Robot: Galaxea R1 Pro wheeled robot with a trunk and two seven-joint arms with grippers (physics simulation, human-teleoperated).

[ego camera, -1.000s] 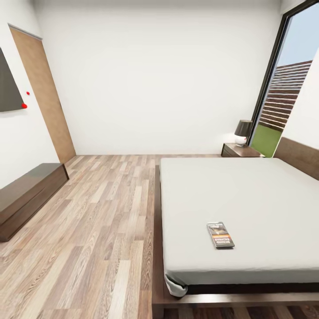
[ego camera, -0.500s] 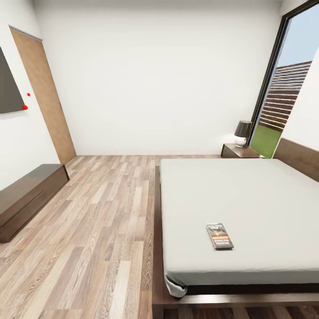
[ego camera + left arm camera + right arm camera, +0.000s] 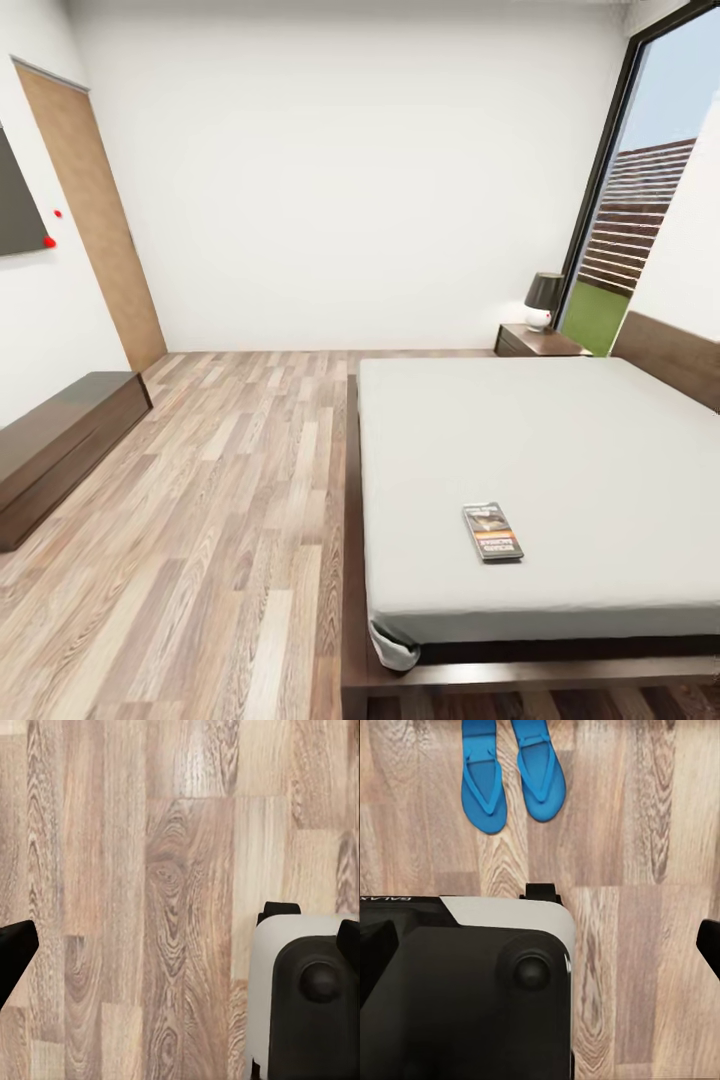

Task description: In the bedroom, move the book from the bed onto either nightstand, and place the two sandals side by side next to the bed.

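Note:
The book (image 3: 492, 531), dark with an orange band, lies flat on the pale mattress of the bed (image 3: 560, 450), near its foot end and left side. The nightstand (image 3: 538, 342) stands beyond the bed by the window, with a lamp on top. In the right wrist view the two blue sandals (image 3: 482, 784) (image 3: 540, 769) lie side by side on the wood floor, well ahead of my right gripper (image 3: 544, 945). Its fingertips sit wide apart, open and empty. My left gripper (image 3: 180, 945) hangs open over bare planks, with black fingertips (image 3: 15, 952) at the picture's edges.
A long low dark bench (image 3: 60, 440) runs along the left wall under a dark panel. A wooden door (image 3: 95, 220) is at the far left, and a tall window (image 3: 650, 200) at the right. Open wood floor (image 3: 230, 500) lies between bench and bed. My own base (image 3: 465, 990) shows below both wrists.
The whole head picture has shifted slightly, so the camera has moved. The book stays where it was on the bed.

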